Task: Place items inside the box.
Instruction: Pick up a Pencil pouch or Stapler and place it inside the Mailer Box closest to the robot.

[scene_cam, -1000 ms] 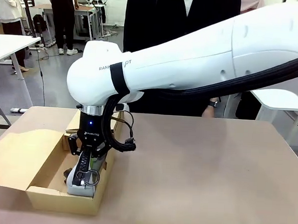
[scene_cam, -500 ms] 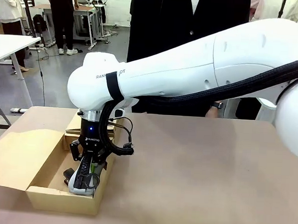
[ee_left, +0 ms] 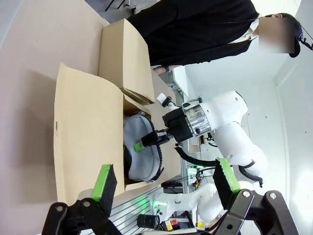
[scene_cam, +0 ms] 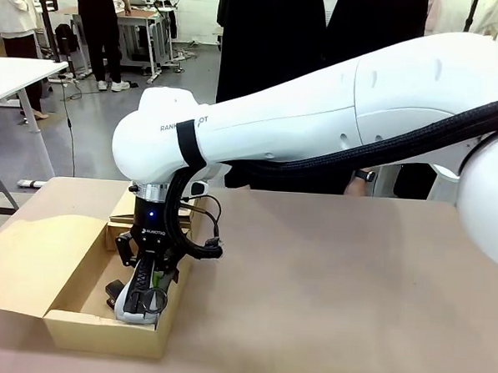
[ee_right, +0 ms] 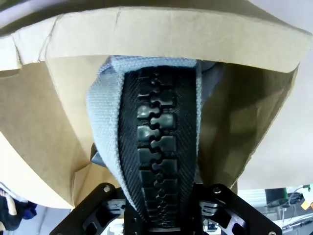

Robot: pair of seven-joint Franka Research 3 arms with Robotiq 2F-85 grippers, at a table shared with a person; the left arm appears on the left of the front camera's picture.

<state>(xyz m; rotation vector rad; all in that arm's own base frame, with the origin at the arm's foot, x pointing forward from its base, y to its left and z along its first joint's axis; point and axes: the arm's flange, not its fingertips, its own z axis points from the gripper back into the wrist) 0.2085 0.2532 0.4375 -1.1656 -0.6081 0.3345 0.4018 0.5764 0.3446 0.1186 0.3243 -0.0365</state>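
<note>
A: What is at the left of the table (scene_cam: 327,282)?

B: The cardboard box (scene_cam: 99,333), with a flap (scene_cam: 28,267) lying open to its left. In the left wrist view, the left claw (ee_left: 164,172) hangs released off to one side of the box, its green pads wide apart with nothing between them

A: And the pouch?

B: The grey-blue pouch (scene_cam: 129,316) sits in the box's near compartment, against the right wall. Its black zipper (ee_right: 156,142) faces up and the ring pull (scene_cam: 153,298) is at the near end. Something dark lies just left of it, and I can't tell what

A: The right claw?

B: The right claw (scene_cam: 148,273) points straight down over the pouch, with a finger on either side. I cannot tell whether it is gripping the pouch or has let go. In its own wrist view the zipper runs up the middle

A: Further right?

B: The white arm (scene_cam: 320,107) reaches in from the right. Behind it a person (scene_cam: 273,37) in dark clothes stands at the far side, one hand (scene_cam: 355,184) near the table's far edge
</note>
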